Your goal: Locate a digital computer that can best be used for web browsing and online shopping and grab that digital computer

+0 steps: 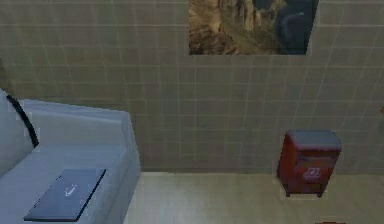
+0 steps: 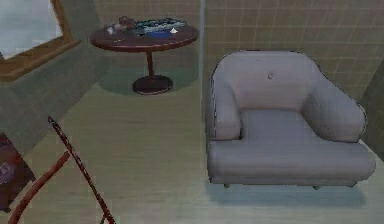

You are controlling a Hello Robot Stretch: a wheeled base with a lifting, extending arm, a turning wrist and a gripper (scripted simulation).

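Observation:
A flat, dark blue-grey closed laptop (image 1: 66, 195) lies on the seat of a pale grey sofa (image 1: 100, 135) at the forward view's lower left. It sits near the seat's front edge, with the sofa's arm behind it.
A red bin (image 1: 308, 162) stands against the tiled wall at the right, below a landscape painting (image 1: 255, 25). In the arm side view, a grey armchair (image 2: 280, 120) sits at the right. A round dark table (image 2: 145, 42) with small items stands at the back, and a thin red-brown chair frame (image 2: 70, 180) is at lower left.

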